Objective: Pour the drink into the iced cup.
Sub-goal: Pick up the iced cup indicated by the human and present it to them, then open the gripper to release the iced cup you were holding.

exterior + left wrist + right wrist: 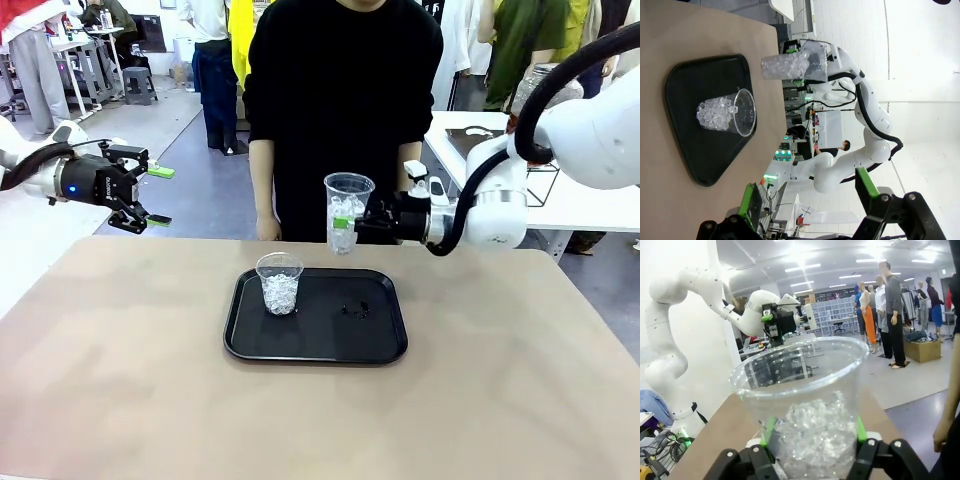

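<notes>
Right now a clear plastic cup packed with ice cubes [279, 285] stands upright on a black rectangular plastic tray [320, 338], close to the tray's far left corner. The tray lies flat near the middle of the tan table [120, 380], slightly toward the far edge. A few small dark specks [355, 308] sit on the tray's bare surface, toward its far right corner and apart from the cup.

A second clear plastic cup, also holding ice [346, 215], hangs upright in the air near the tray's far edge, right of that edge's middle. The right jaws are clenched around its lower half, with green pads [860, 429] pressed against opposite sides of its wall. What is inside it looks clear and icy. The white right arm [500, 205] reaches in from the table's right edge.

The white left arm [80, 180] hovers near the table's far left corner. Its jaws are spread wide with nothing between them, well apart from the tray.

A person in a black top [340, 100] stands at the table's far edge.
</notes>
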Action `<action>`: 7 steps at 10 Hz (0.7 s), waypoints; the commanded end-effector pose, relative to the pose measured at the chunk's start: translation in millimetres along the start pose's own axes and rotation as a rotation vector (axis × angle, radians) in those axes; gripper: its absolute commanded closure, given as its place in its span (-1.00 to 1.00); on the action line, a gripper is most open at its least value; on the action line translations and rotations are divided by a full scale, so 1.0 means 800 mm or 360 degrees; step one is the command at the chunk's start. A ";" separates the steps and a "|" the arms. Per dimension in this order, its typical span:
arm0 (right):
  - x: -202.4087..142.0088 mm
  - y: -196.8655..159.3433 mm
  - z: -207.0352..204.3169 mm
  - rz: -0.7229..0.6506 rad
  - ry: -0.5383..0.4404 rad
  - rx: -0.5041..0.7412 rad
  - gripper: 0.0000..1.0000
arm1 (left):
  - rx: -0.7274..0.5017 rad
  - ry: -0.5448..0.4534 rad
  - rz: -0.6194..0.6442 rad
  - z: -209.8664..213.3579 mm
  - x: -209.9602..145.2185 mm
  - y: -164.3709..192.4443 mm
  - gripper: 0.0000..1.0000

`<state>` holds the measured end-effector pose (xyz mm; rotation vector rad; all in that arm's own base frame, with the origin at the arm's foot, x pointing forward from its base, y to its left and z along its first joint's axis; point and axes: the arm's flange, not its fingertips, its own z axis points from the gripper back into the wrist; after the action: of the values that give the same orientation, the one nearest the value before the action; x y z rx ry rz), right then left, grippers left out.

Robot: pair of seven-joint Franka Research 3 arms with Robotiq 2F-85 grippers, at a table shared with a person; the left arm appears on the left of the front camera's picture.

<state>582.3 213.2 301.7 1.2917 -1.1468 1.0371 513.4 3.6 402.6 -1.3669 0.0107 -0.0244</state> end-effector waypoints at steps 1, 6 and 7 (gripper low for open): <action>0.010 -0.023 -0.015 -0.0033 0.0009 0.0012 -0.44 | -0.0008 -0.0003 -0.0007 0.001 0.000 -0.001 -1.00; 0.007 -0.010 -0.006 0.0005 -0.0005 0.0005 -0.44 | -0.0008 -0.0003 -0.0007 0.001 0.000 -0.001 -1.00; 0.007 -0.010 -0.006 0.0005 -0.0005 0.0005 -0.44 | -0.0008 -0.0003 -0.0007 0.001 0.000 -0.001 -1.00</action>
<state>593.5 216.3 301.3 1.2963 -1.1425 1.0322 513.4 3.6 402.6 -1.3669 0.0106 -0.0243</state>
